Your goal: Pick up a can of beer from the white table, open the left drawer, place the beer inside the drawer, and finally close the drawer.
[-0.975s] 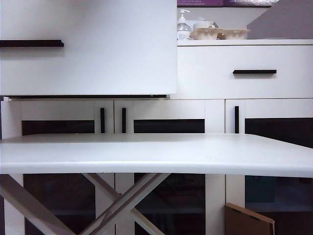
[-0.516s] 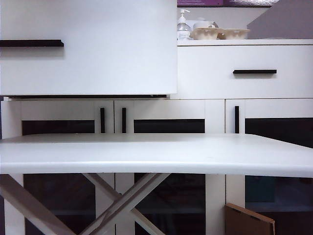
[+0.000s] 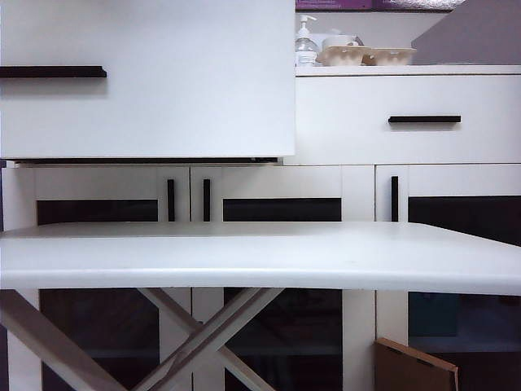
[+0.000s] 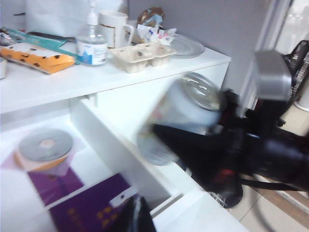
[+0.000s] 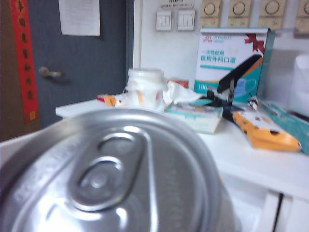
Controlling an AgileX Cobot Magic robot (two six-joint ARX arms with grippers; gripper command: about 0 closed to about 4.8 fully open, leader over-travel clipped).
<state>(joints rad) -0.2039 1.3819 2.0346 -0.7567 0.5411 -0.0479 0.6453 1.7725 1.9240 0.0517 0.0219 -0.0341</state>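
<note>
Here the right hand (image 4: 193, 140) grips the can of beer (image 4: 181, 116) sideways above the open left drawer (image 4: 111, 145); the left hand is out of sight, fully closed.

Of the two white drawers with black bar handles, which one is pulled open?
The left drawer: its front stands far forward, hiding the cabinet top. The right drawer sits flush, shut.

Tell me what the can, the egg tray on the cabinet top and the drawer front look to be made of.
The can of beer, filling the right wrist view: aluminium by its bright silver top with a pull tab. The egg tray: likely moulded paper pulp, matte beige with soft rounded cups. The left drawer, pulled open: probably painted or laminated board, smooth flat white with a black bar handle.
</note>
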